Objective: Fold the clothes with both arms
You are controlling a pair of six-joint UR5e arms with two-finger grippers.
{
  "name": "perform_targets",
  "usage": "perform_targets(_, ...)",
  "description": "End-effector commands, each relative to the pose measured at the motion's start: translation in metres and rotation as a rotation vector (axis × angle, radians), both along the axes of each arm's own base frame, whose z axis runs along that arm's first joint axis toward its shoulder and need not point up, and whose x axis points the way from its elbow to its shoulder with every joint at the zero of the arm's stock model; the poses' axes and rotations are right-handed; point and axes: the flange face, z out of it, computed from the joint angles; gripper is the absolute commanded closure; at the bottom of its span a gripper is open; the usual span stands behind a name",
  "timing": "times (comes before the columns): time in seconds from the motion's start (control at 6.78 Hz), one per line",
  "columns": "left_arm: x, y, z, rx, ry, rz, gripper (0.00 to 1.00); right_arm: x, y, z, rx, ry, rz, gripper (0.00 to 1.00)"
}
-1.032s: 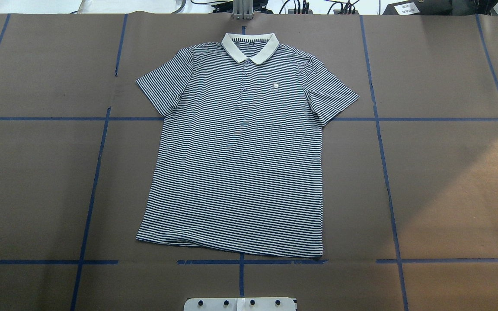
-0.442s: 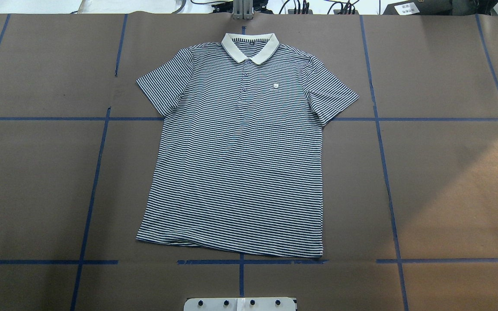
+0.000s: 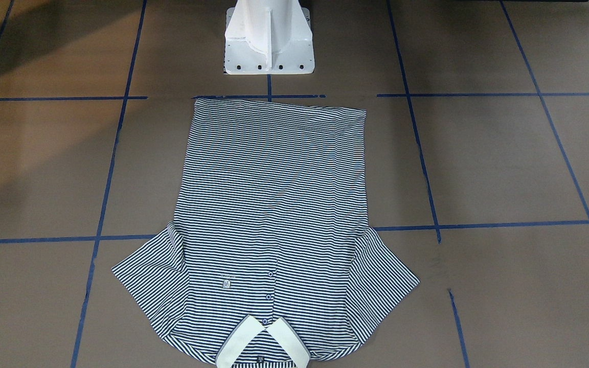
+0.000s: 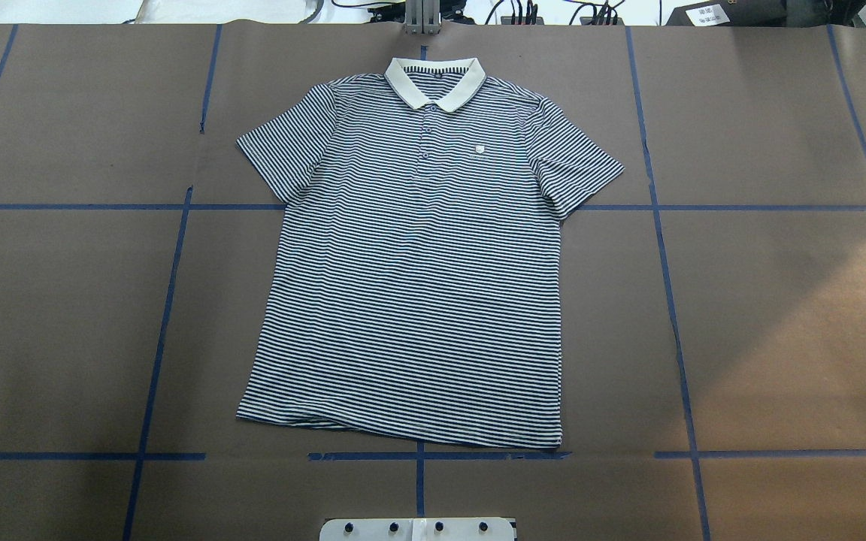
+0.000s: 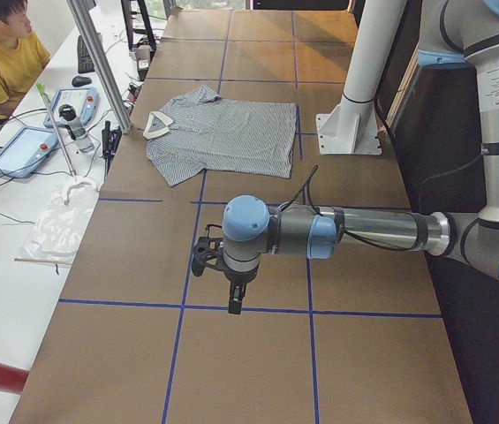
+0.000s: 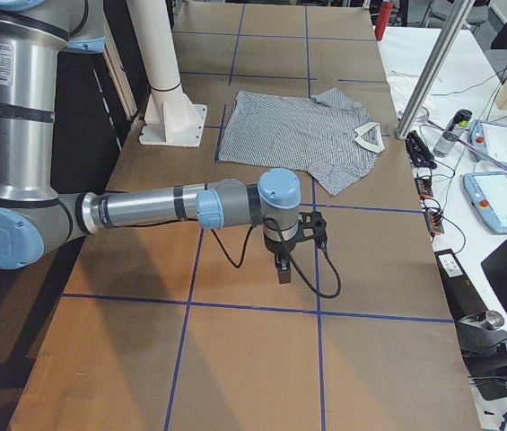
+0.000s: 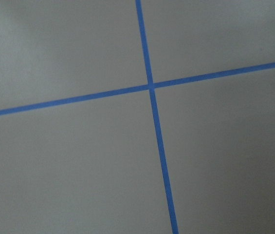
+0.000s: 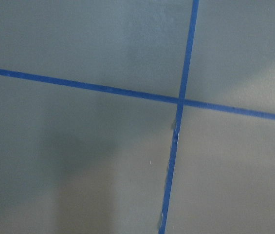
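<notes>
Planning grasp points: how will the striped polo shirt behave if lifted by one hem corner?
Probably floppy and light: the polo shirt lies flat as thin cloth, so unheld parts would likely sag. Its white collar looks stiffer, keeping its folded shape. Pushed, it may bunch on the brown paper.

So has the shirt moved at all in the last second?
No. The shirt hasn't shifted: its bottom edge still sits just above the same blue tape line.

My overhead view is bright and even, stripes crisp on the polo shirt [image 4: 410,285]; soft shadow at three o'clock. My wrist views are dim, bluish, grainy.
</notes>
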Motion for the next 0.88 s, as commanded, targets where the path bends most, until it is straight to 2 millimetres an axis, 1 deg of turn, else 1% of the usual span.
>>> perform_targets(0.0,0.016,-0.067,-0.073,0.324,0.008,0.033,0.0,-0.002,-0.043,0.011,0.118,-0.005,0.008,0.0)
perform_targets(0.15,0.033,-0.094,-0.086,0.385,0.015,0.066,0.0,-0.002,-0.047,0.03,0.201,-0.012,0.012,0.0)
perform_targets(0.29,0.057,-0.117,-0.091,0.396,0.023,0.104,0.0,-0.003,-0.057,0.03,0.272,-0.033,0.038,0.0)
perform_targets(0.44,0.065,-0.126,-0.096,0.403,0.025,0.115,0.0,-0.031,-0.09,0.004,0.185,-0.089,0.131,0.0)
perform_targets(0.59,0.07,-0.127,-0.098,0.408,0.028,0.124,0.0,-0.088,-0.121,-0.036,0.116,-0.144,0.169,0.0)
perform_targets(0.74,0.078,-0.131,-0.102,0.415,0.031,0.137,0.0,-0.136,-0.15,-0.064,0.054,-0.162,0.226,0.0)
